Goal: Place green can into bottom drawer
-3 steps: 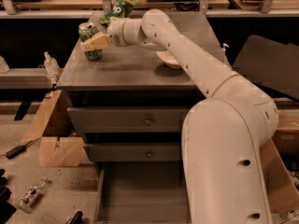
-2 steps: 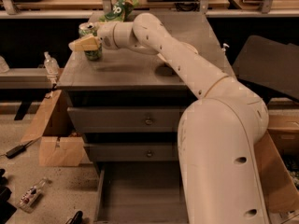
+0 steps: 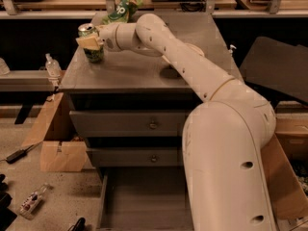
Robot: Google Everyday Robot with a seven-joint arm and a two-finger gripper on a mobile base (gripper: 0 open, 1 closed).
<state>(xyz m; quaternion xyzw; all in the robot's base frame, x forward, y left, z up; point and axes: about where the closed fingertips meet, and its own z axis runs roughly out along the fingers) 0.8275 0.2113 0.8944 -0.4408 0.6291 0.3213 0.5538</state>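
The green can leans slightly left near the back left corner of the grey cabinet top. Its silver top shows. My gripper is at the can, reaching in from the right, and its tan tip covers the can's upper front. The white arm stretches diagonally across the cabinet top to it. The bottom drawer is pulled out below, a flat grey tray with nothing in it, and the arm's base hides its right part.
A green-and-white snack bag lies behind the can. Two shut upper drawers with brass knobs sit above the open one. A cardboard box and a small bottle are at the left. Tools lie on the floor.
My gripper has moved left along the cabinet top and now sits against the green can. The can has tipped slightly to the left.
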